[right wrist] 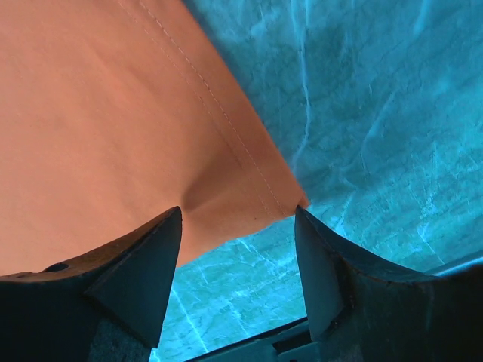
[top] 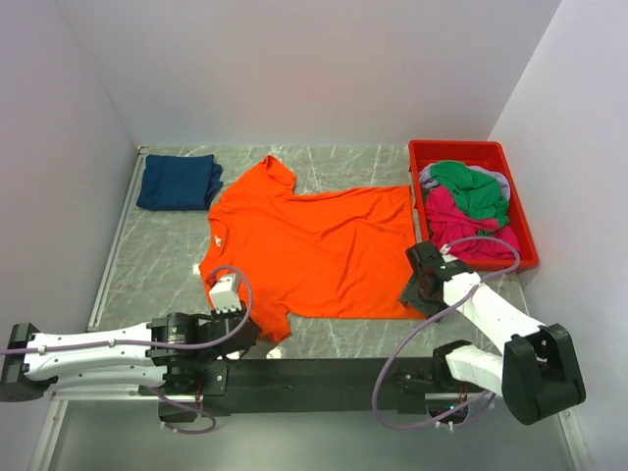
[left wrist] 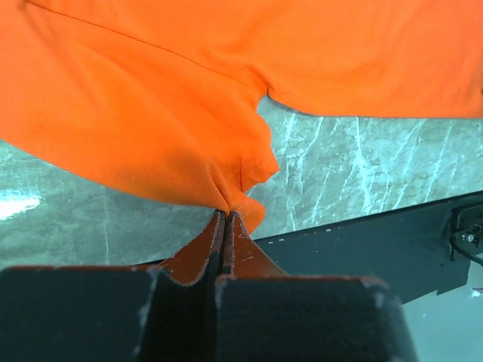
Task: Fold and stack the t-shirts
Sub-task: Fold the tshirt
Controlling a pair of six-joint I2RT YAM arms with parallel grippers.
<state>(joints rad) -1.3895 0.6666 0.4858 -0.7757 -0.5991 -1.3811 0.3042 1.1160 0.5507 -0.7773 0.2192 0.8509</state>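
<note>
Grey marble-look tabletop point(top: 167, 265), walls on 3 sides. Orange t-shirt point(top: 314, 245) spread across the centre, a bit wrinkled, hem twd 3 o'clock. Navy t-shirt point(top: 179, 183) folded, in the far corner at approx 10 o'clock, apart from the orange one. Red bin point(top: 456, 146) at 2 o'clock, along the wall, just beside the orange hem.

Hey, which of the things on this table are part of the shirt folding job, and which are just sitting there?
Part of the job: orange t-shirt, folded navy t-shirt, green shirt, pink shirt.
Just there: red bin, table.
</note>
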